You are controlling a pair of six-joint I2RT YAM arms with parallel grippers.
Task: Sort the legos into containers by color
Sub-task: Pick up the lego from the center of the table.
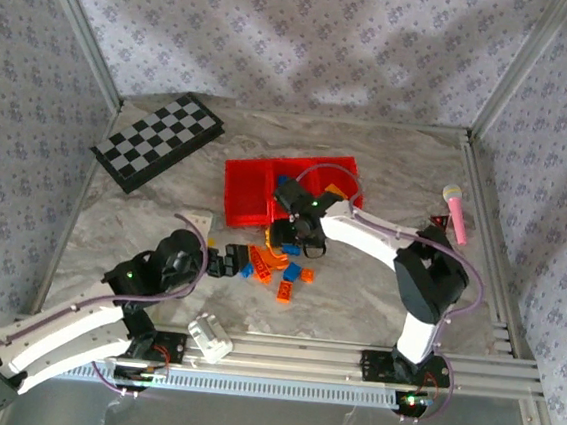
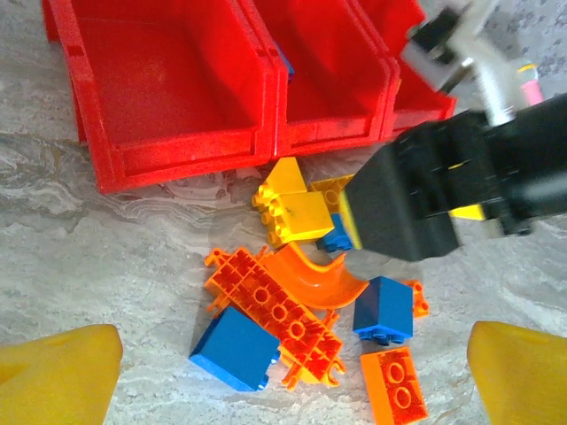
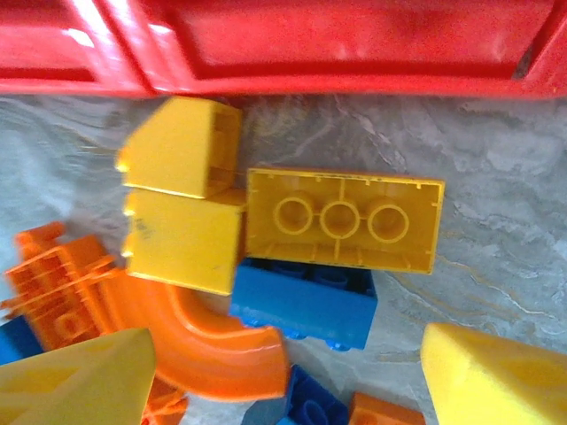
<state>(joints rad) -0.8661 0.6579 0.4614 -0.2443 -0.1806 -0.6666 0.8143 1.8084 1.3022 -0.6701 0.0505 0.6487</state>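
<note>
Right wrist: I see right gripper [image 3: 288, 372] fingers apart over yellow legos [image 3: 341, 220] just beside the tray [image 3: 354, 44] edge. Left gripper [image 2: 288, 372] is spread wide. Bare table [image 3: 514, 177] lies right of the legos.

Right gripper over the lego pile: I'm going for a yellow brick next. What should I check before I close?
1. The right gripper open and empty: ok, its fingers stand apart with nothing clamped.
2. Top of the upturned yellow brick unobstructed: ok.
3. That brick free of its neighbours: not ok, it touches the yellow block and the blue brick.
4. Brick centred between the fingers: cannot tell.
5. The left gripper out of the way: ok, it is open and apart from the right gripper, though at the same pile.
6. Which compartment of the red tray takes yellow: cannot tell.
</note>
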